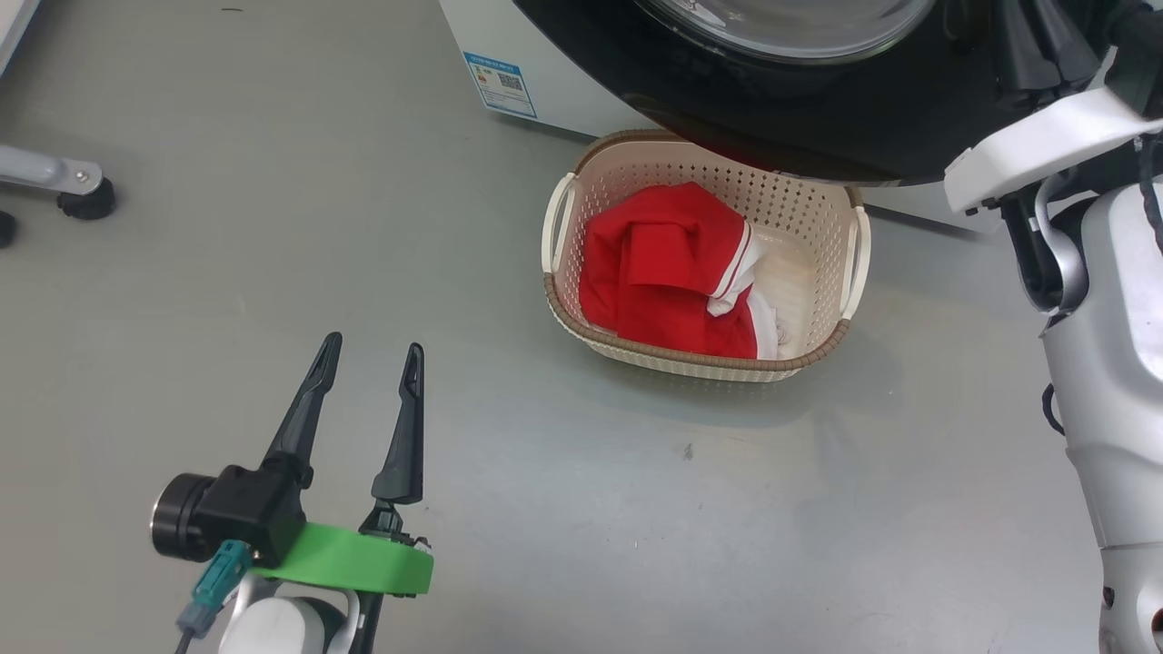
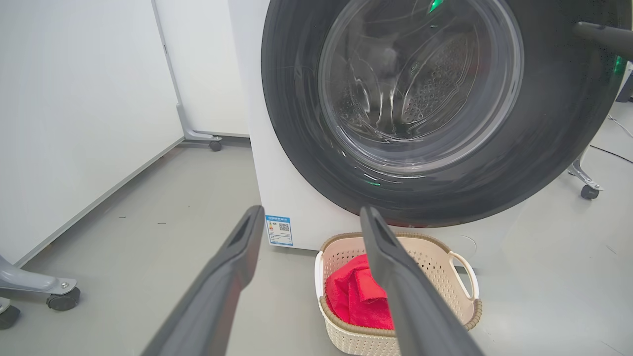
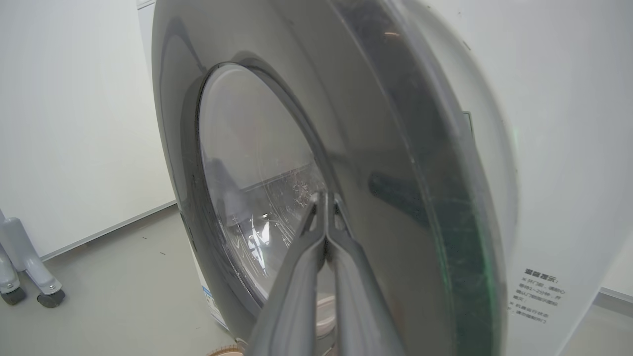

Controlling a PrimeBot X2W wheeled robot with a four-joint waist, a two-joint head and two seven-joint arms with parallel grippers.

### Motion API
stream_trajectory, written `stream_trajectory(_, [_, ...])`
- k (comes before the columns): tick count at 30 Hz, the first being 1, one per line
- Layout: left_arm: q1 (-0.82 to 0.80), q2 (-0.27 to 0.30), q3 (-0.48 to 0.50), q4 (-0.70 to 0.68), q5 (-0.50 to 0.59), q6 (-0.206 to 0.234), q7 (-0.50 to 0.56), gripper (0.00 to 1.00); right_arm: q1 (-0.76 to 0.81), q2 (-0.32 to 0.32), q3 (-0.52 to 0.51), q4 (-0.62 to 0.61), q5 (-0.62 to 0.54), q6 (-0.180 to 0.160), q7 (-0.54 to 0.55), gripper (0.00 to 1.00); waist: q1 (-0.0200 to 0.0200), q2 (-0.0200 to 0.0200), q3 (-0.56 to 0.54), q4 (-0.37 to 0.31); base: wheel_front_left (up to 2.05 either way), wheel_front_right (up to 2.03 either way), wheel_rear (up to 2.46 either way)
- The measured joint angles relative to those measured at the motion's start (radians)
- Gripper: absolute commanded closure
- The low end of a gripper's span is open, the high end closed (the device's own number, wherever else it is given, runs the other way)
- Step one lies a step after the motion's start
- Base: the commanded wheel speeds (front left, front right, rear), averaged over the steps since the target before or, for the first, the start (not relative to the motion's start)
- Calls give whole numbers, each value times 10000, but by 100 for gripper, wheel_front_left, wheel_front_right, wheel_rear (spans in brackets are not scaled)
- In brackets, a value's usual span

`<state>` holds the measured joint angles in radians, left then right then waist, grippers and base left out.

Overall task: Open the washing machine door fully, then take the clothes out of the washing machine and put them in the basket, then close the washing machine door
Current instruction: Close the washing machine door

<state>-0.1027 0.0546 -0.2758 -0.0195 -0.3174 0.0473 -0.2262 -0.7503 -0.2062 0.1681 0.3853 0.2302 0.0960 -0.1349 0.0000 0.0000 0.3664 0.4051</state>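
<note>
The red clothes (image 1: 663,272) lie in the cream basket (image 1: 690,359) on the floor, just below the washing machine door (image 1: 818,127). That door's black frame and glass bowl stand close against the white washing machine (image 1: 545,64). My left gripper (image 1: 373,347) hangs open and empty over the floor, left of the basket. In the left wrist view, the left gripper (image 2: 309,217) points at the door (image 2: 296,123), with the basket (image 2: 356,341) and clothes (image 2: 356,296) beneath it. My right gripper (image 3: 324,198) is shut, holding nothing, its tips at the door's (image 3: 376,148) outer face beside the glass.
A caster leg (image 1: 86,195) of a white partition (image 2: 74,123) stands at the far left. Another caster (image 2: 588,192) and a cable (image 2: 613,153) lie right of the machine. My right arm's pale forearm (image 1: 1045,145) reaches up along the right edge.
</note>
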Motion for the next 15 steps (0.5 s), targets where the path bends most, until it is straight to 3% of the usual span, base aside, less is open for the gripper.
stream_trajectory(15, [-265,-36,-63,176,0,-12,-128,0,-984,-163,-211,527,102,75,-161,100,0,0,305,0,0,0,0])
